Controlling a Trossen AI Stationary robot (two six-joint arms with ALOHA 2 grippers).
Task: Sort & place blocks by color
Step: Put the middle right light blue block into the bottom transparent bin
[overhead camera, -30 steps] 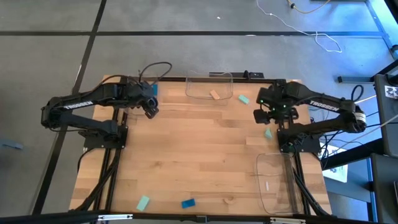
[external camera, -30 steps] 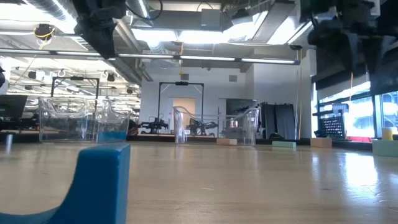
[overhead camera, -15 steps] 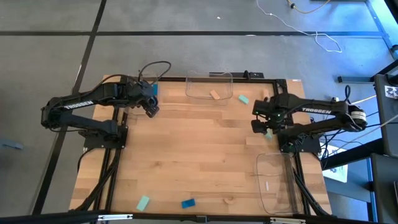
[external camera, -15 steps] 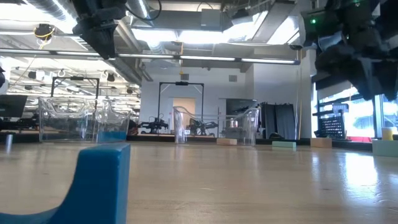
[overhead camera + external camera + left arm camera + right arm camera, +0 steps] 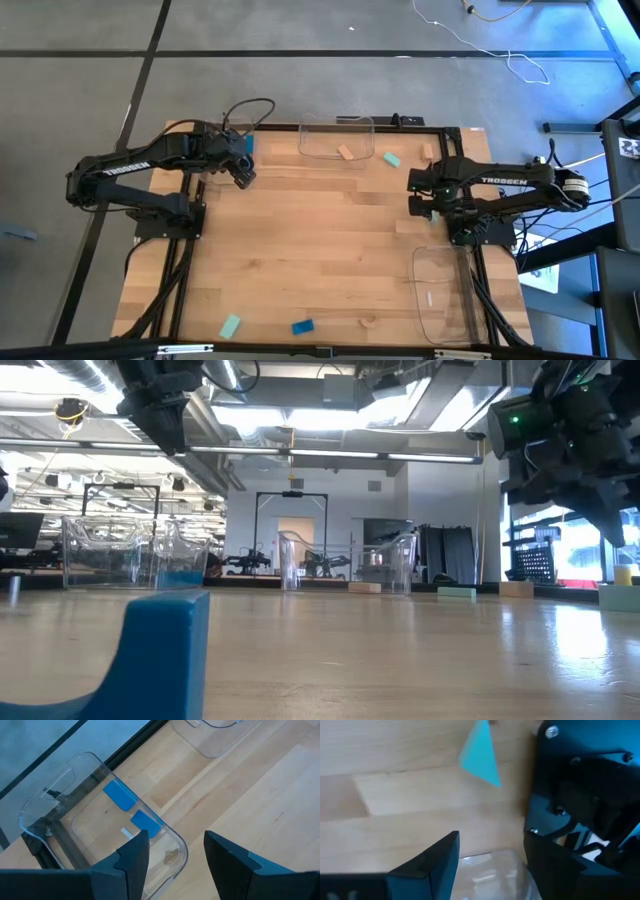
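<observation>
A: Lying at the counter's (image 5: pixel 330 250) near edge: mint block (image 5: pixel 230 326), blue block (image 5: pixel 302 326).

B: Right tool (image 5: pixel 418 197) open, empty, beside another mint block (image 5: pixel 481 756). Left tool (image 5: pixel 243 176) open, empty, over tray (image 5: pixel 60 817) holding two blue blocks (image 5: pixel 132 810).

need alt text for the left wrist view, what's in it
Two bright blue rectangular blocks lie inside a clear plastic tray at the edge of a light wooden table, seen past the left gripper with its dark fingers apart and empty. Part of a second clear tray shows farther off.
</observation>
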